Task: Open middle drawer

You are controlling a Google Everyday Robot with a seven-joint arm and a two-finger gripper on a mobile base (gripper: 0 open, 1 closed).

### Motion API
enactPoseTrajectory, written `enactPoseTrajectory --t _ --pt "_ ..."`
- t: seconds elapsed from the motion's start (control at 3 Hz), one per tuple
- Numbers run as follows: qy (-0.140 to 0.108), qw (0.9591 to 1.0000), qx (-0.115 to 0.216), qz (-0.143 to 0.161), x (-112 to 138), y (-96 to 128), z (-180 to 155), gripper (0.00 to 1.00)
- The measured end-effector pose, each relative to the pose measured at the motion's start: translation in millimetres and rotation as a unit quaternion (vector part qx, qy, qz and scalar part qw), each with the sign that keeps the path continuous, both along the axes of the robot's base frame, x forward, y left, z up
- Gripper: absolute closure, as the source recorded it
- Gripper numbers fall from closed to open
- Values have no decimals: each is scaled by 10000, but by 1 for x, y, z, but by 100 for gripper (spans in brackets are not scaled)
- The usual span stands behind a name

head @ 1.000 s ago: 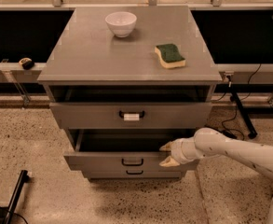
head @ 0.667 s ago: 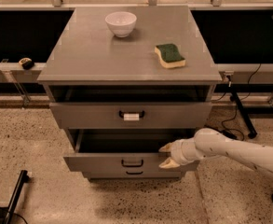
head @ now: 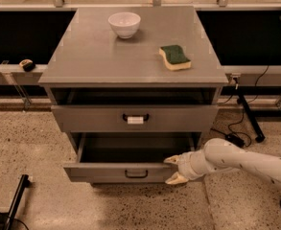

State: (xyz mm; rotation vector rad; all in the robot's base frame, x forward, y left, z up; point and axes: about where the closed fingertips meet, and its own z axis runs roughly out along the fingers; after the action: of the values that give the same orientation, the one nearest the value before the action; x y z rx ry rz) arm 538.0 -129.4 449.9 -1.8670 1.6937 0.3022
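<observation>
Gripper (head: 174,169) is at the right end of the middle drawer (head: 106,171) front. Fingers (head: 171,160) are spread, one by the drawer's top edge and one by its bottom edge, with nothing clamped. Can't tell if they touch the front. The loop handle (head: 136,174) at drawer centre is not held. Drawer is pulled out, interior exposed, proud of the tagged top drawer (head: 92,119) above it. Looks nearly done. To finish, pull straight out and level; a side load at that corner may rack it. White bowl (head: 124,24) and sponge (head: 174,57) are well above the drawer.
</observation>
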Motion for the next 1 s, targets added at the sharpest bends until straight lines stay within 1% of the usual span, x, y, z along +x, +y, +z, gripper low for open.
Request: enactPoseTrajectory --t 0.33,0.67,1.0 --pt "179 9998 55 49 -21 -2 1 47" --pt "240 9997 84 44 -42 -5 8 48" --pt "111 9999 -13 48 -56 -10 30 46"
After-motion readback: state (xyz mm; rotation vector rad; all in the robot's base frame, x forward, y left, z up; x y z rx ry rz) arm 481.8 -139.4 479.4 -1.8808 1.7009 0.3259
